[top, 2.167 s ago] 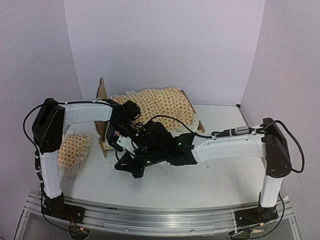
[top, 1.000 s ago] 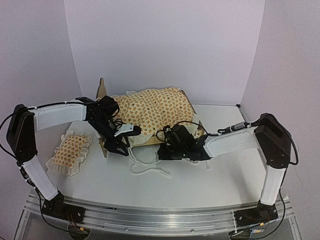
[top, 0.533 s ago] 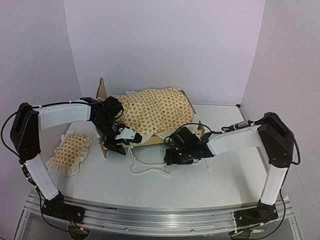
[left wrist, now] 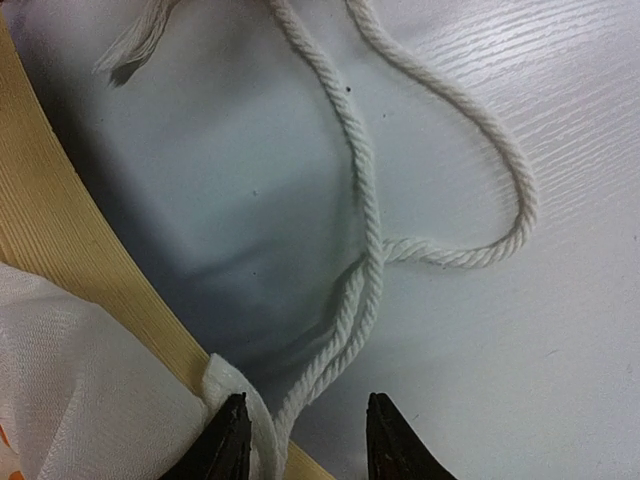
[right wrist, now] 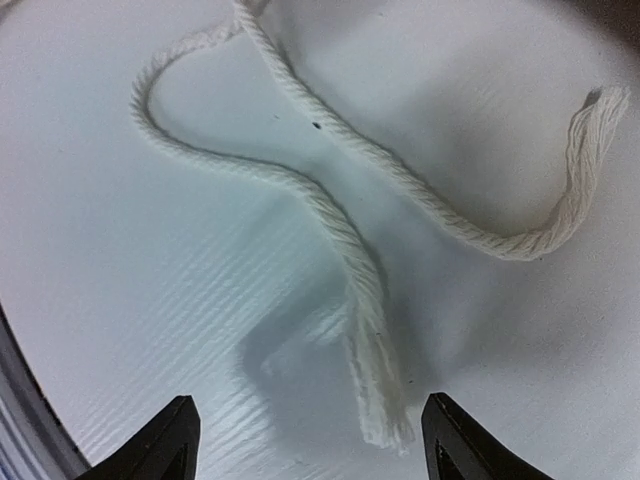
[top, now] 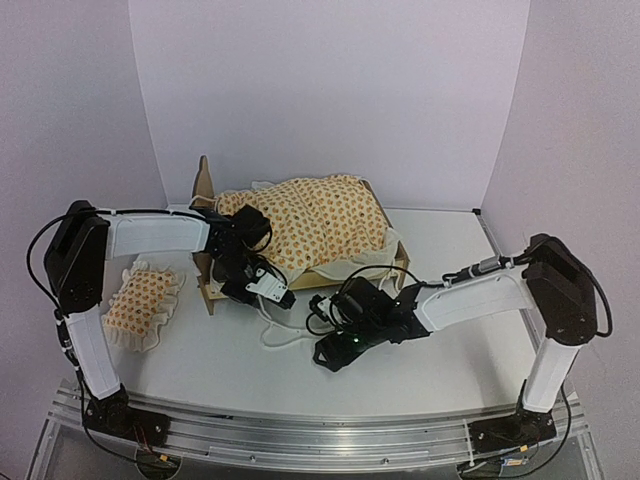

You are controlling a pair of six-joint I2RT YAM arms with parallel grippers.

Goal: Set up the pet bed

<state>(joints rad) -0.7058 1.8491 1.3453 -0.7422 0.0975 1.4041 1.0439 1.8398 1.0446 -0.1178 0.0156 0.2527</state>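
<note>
Nearest the bases, the right gripper (right wrist: pixel 310 440) hangs low over the table (top: pixel 420 375) with its jaws wide apart, the frayed end of a white cord (right wrist: pixel 340 235) lying loose between them; it looks set to pinch that end, though nothing is gripped. The cord snakes back across the table toward the bed (top: pixel 401 262), where the left gripper (left wrist: pixel 305 430) sits just beside the near wooden rail (left wrist: pixel 70 250). Its jaws stand a little apart, straddling the doubled cord where it leaves a white fabric corner at the rail, not clamped on it; likely it is there to steady or tuck that tie. To the left, the pillow (top: pixel 140 300) lies flat on the table, apart from the bed, so it is not yet placed. Farther back the bed stands against the rear wall with the orange-print bedding (top: pixel 310 220) spread over it, only slightly wrinkled, the tie trailing out in front.
</note>
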